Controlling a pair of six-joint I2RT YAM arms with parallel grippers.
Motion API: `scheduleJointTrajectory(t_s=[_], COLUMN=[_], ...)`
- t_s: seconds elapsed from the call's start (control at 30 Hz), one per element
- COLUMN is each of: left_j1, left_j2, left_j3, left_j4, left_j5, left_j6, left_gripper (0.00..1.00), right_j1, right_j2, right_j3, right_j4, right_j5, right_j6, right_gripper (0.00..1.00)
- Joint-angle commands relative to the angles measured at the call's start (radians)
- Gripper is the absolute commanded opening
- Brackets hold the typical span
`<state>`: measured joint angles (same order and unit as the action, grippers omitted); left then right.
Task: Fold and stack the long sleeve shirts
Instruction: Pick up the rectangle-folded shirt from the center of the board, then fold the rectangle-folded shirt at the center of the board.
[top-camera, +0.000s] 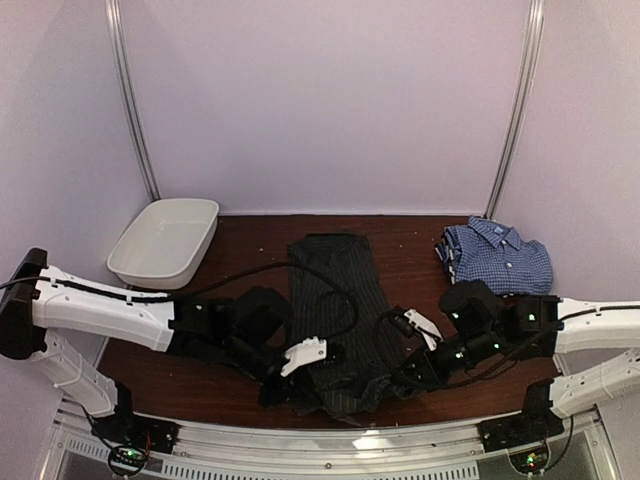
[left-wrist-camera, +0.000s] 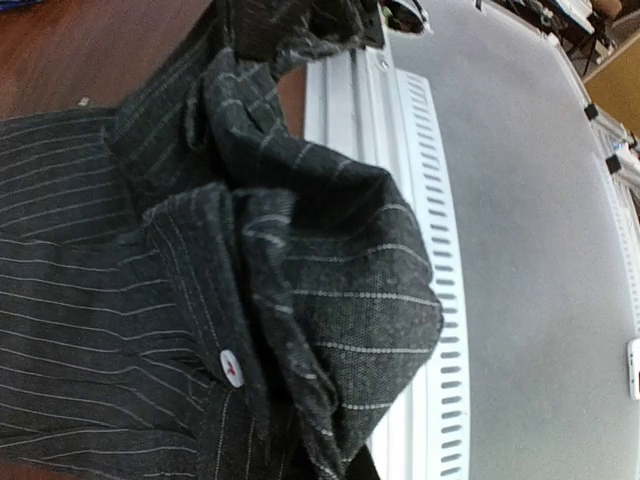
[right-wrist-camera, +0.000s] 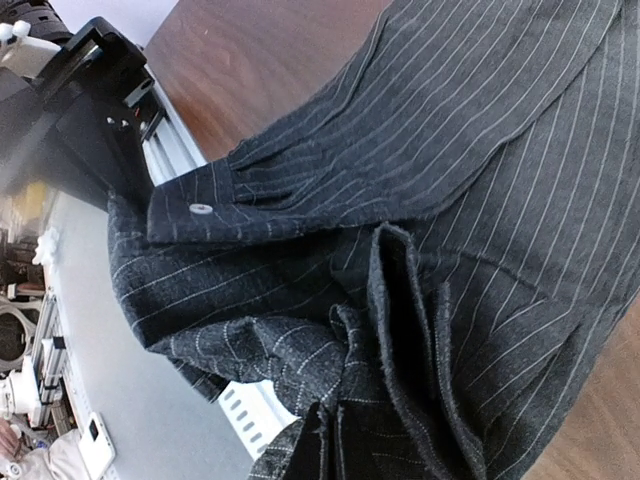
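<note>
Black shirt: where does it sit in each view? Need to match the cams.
Top external: black shirt at the centre of the table, near end bunched.
Left wrist: black shirt fills left and centre, bunched.
Right wrist: black shirt fills most of the frame.
Shared landmark: metal rail along the near edge.

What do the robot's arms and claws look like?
Left arm and right arm: white shells, black joints. A black cable loops off the left arm; green lights dot the right arm. Left claw and right claw have black fingers.
</note>
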<state>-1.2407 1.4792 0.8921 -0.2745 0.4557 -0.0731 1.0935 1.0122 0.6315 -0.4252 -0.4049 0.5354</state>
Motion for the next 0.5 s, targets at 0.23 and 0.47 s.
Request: scheduleJointTrajectory(t_s=[0.23,0.47], left_j1=[0.388,0.524], left_j2=[0.11,0.283], left_j3=[0.104,0.219], left_j4=[-0.005,-0.041], left_j5=[0.226,0.256], left_j6=[0.024,0.048], left_gripper=[0.0,0.0], right_j1=[-0.318,-0.434], right_j2=[0.399,0.676], right_j3=[0.394,0.61], right_j4=[-0.202,-0.268], right_j5=[-0.012,-0.104], right_j6=[-0.344,-0.512], right_gripper=[0.0,0.0])
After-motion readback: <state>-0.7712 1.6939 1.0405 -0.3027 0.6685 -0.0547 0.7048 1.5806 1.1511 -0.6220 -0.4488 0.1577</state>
